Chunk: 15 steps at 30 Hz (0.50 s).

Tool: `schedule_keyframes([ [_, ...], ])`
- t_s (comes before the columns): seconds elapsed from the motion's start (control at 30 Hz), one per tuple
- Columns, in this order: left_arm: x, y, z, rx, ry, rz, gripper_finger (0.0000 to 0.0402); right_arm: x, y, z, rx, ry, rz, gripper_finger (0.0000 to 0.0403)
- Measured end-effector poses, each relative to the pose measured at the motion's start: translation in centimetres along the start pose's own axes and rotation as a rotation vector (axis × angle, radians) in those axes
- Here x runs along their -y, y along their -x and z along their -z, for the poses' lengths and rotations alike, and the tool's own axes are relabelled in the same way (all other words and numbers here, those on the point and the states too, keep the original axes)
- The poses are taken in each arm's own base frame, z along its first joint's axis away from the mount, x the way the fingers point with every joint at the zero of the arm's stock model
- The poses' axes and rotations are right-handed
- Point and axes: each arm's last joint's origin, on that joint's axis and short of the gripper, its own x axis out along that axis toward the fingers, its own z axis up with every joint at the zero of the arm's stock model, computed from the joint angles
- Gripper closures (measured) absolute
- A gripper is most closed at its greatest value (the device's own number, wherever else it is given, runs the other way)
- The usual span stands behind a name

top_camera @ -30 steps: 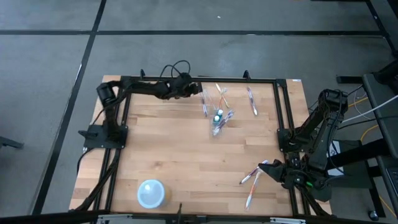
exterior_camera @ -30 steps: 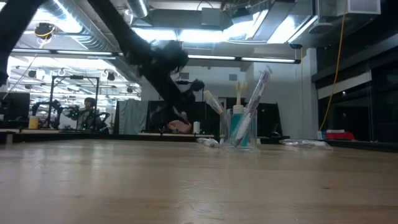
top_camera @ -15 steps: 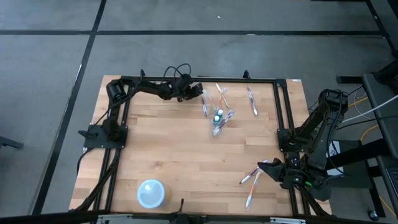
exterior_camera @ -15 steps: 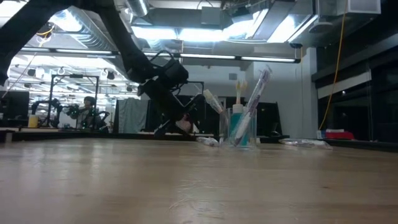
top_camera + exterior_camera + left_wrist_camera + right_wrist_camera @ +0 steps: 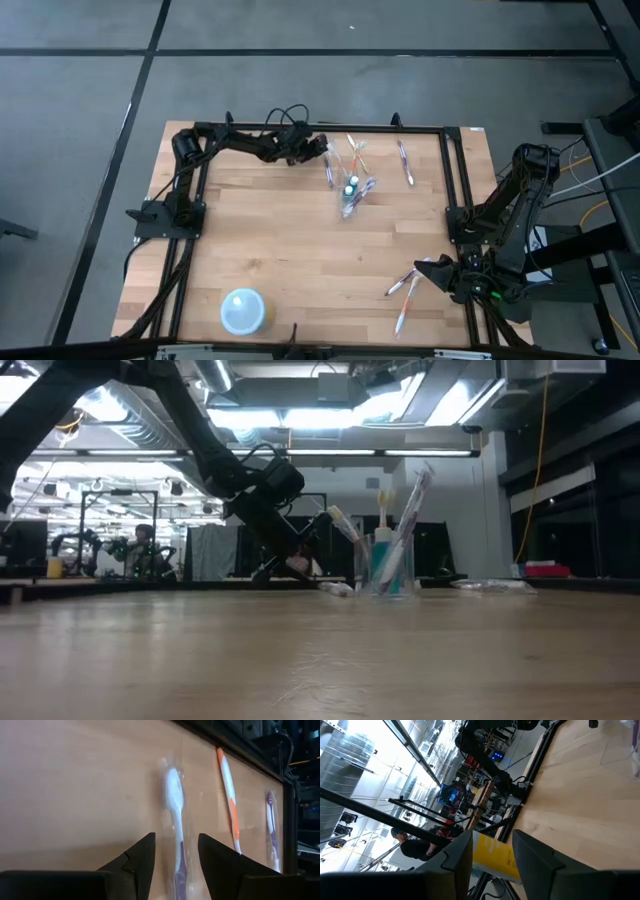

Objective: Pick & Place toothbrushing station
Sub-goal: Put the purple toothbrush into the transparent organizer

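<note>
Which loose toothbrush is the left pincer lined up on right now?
The purple-handled wrapped toothbrush, lying flat between the open fingers of the left pincer. The orange toothbrush and another purple one lie farther off to one side.

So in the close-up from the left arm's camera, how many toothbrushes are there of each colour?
Purple toothbrushes: 2
Orange toothbrush: 1
Total: 3
</note>
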Motion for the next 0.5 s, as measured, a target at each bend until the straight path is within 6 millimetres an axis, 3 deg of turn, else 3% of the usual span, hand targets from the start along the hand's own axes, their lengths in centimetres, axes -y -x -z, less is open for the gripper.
schedule_keyframes([
  [0.23, 1.1, 0.1, 0.5, -0.053, -0.015, -0.078, 0.0258, 0.0, 0.0, 0.0, 0.0, -0.002, 0.0, 0.0261],
  [0.5, 2.7, 0.4, -0.9, -0.035, -0.04, -0.081, 0.0259, 0.0, 0.0, 0.0, 0.0, 0.0, 0.0, 0.0261],
])
